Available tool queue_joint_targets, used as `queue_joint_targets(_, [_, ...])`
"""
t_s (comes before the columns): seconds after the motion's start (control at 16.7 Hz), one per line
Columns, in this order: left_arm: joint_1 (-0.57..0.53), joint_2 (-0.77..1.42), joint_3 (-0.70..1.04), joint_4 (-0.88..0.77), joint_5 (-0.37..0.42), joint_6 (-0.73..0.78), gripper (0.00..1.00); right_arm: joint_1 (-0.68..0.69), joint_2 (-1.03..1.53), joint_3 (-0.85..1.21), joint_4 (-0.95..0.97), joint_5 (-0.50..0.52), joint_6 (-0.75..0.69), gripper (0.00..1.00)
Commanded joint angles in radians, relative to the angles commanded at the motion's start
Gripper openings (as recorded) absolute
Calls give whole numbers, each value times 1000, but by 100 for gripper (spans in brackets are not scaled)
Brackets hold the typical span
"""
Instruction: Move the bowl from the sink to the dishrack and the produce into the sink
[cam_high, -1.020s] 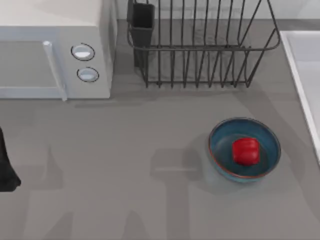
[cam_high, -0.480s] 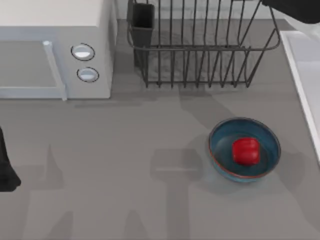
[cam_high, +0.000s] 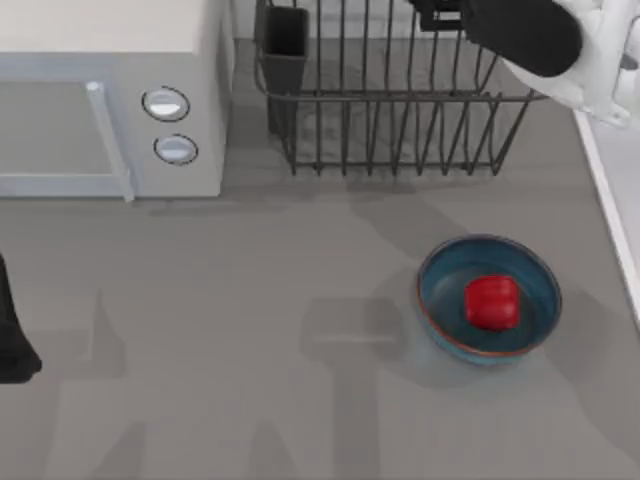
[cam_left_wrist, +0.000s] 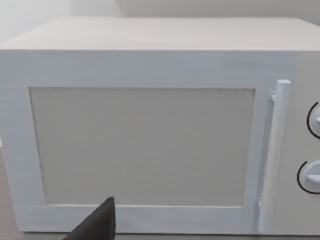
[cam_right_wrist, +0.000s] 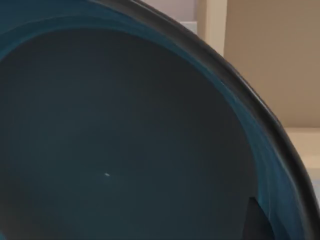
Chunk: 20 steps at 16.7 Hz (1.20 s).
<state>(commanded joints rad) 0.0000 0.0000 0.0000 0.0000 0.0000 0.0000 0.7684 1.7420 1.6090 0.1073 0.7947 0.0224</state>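
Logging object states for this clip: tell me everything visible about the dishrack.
The dishrack is a large dark wire rack of thin upright bars joined by a horizontal rail, looking like metal. A black rectangular utensil cup sits at its corner nearest the microwave. It stands upright at the table's far edge, between the microwave and the sink. No dishes are visible inside. The right arm reaches over its right end; whether it touches the bars cannot be told.

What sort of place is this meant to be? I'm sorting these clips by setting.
Most likely a rendered kitchen counter: a white microwave with two knobs, a dark wire dishrack behind, and the white rim of a sink at the right edge. A blue bowl holding red produce sits on the grey counter.
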Motion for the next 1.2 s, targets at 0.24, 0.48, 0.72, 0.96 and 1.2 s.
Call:
queue_joint_targets(0.24, [0,0,0,0,0,0,100,-52,138,-108,271,-51,-1,0])
queue_joint_targets(0.48, [0,0,0,0,0,0,100,-109,260,-224,515,-104,-2,0])
queue_joint_targets(0.72, [0,0,0,0,0,0,100,-136,303,-276,593,-130,-5,0])
queue_joint_targets(0.96, [0,0,0,0,0,0,100,-136,303,-276,593,-130,-5,8])
queue_joint_targets(1.2, [0,0,0,0,0,0,100,-136,303,-276,593,-130,-5,38])
